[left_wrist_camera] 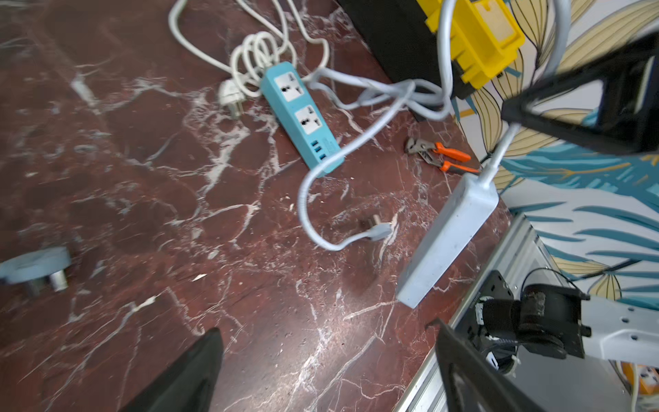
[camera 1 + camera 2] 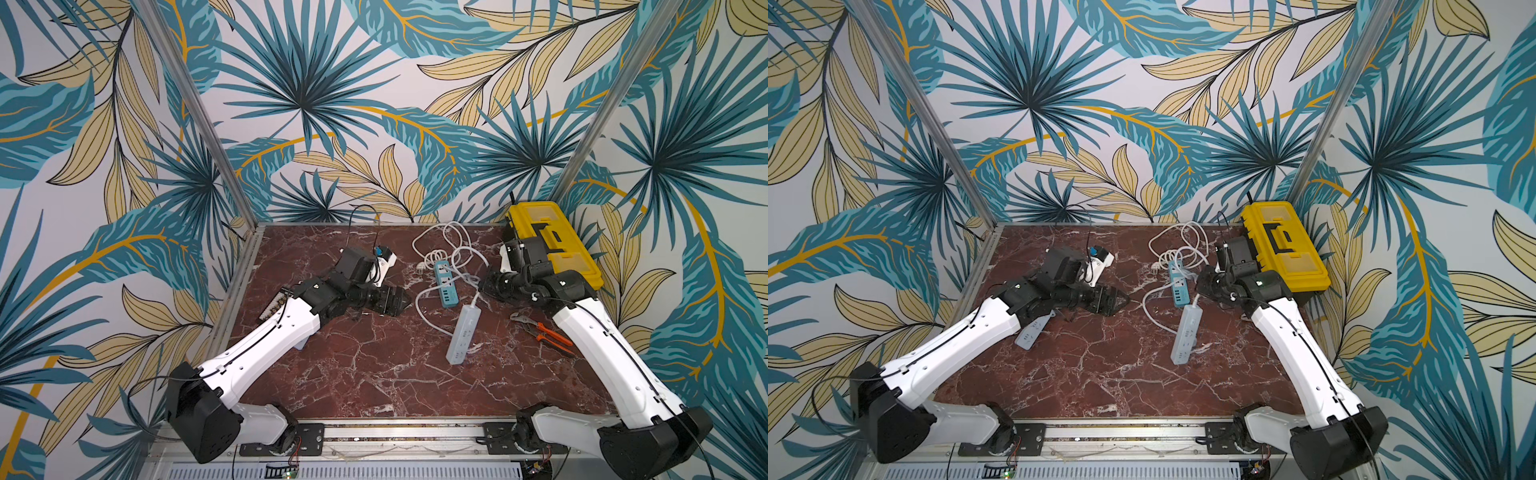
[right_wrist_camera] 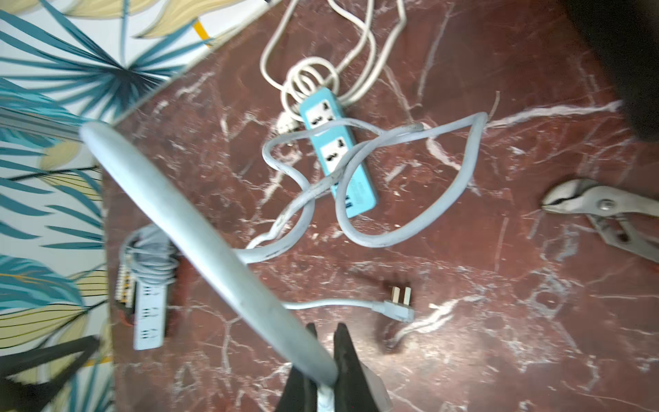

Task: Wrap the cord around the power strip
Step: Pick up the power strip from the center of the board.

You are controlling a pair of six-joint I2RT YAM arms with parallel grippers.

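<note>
Right pincer: jaws pressed together on the cord, pinching it right where it leaves the grey strip. A grip at the root probably gives control of the first turn. The strip hangs by its cord just under this pincer. It is a long slab of matt plastic with rounded edges. Its cord end is lifted.

The cord is round, rubbery, pale grey and grubby, and not yet wound. It runs out from the jaws, drapes loosely over the blue strip beyond, then returns to a flat plug with bare metal prongs, beside the grey strip.

Left pincer: jaws spread wide, empty, high over the marbled table. It faces the grey strip with slack cord between them, likely ready to steady the body or feed slack.

Farther off:
- Steel pliers with orange grips.
- Hard yellow toolbox, behind the right pincer.
- Wrapped strip by the left arm.
</note>
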